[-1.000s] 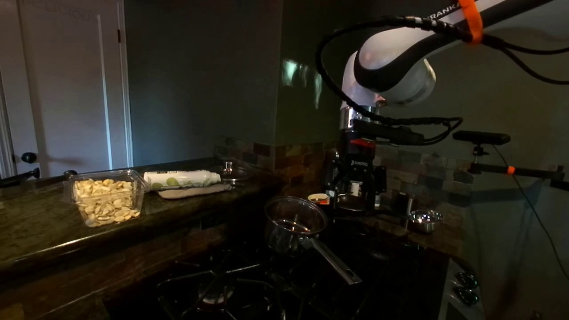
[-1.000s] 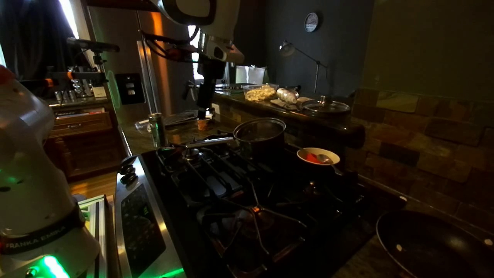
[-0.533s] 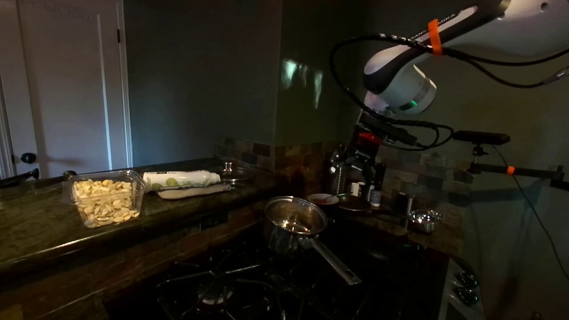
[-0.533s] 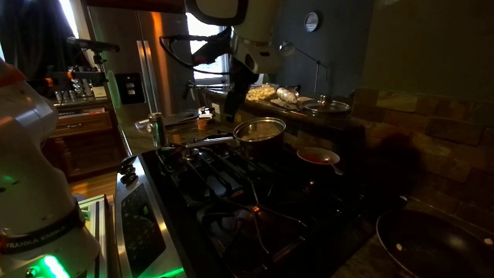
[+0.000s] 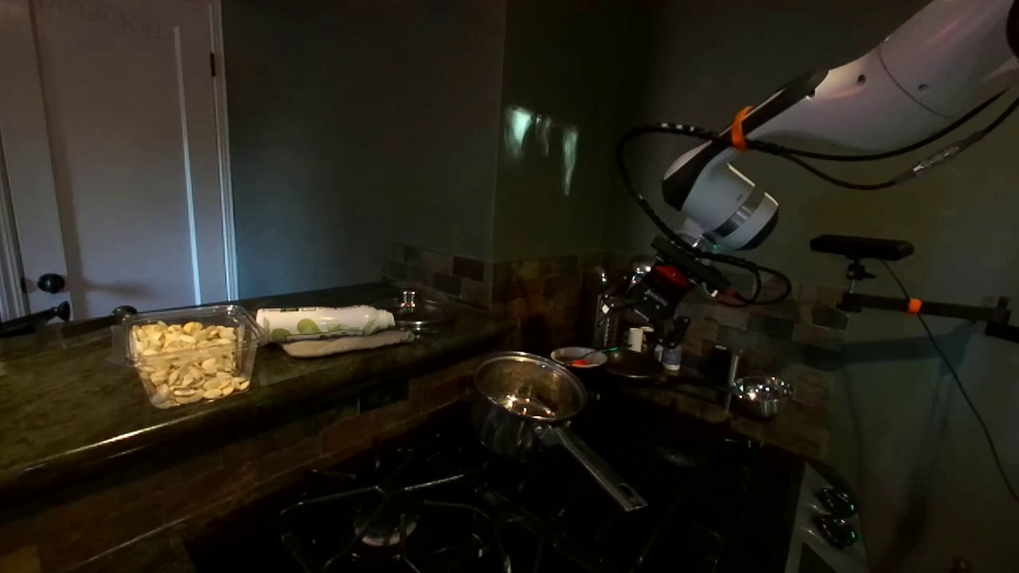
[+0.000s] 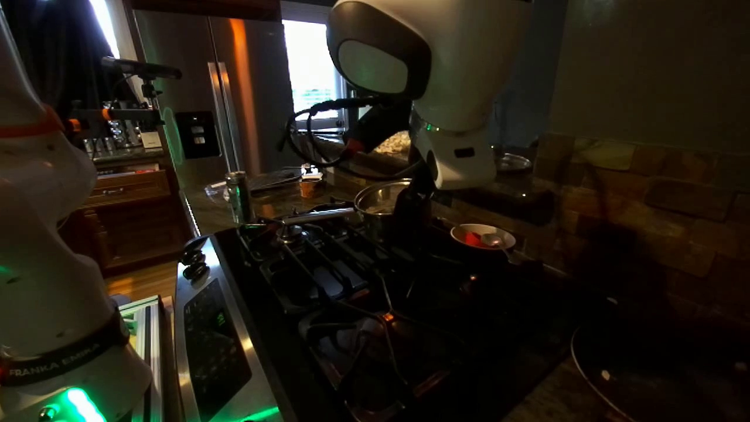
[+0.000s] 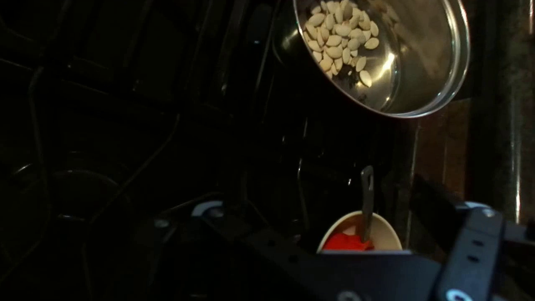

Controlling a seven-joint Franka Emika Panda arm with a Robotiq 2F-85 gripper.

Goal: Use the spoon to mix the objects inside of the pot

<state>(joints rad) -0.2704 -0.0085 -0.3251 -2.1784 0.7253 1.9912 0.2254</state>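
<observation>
Spoon (image 7: 367, 205): slim, grey | pot (image 7: 430, 54): shiny steel | bits (image 7: 343, 31): pale, oval | gripper (image 7: 342, 207): jaws apart

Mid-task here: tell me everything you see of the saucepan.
The saucepan looks like polished steel, round and lidless, with one long straight handle slotted near its end. It sits upright on the stovetop; its base is lost in shadow. Pale seed-like pieces cover part of its floor, beside bare shiny metal. The open pincer hangs apart from it.

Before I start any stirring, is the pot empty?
No, the wrist view shows a cluster of pale seed-like bits lying on the bottom of the pot.
</observation>
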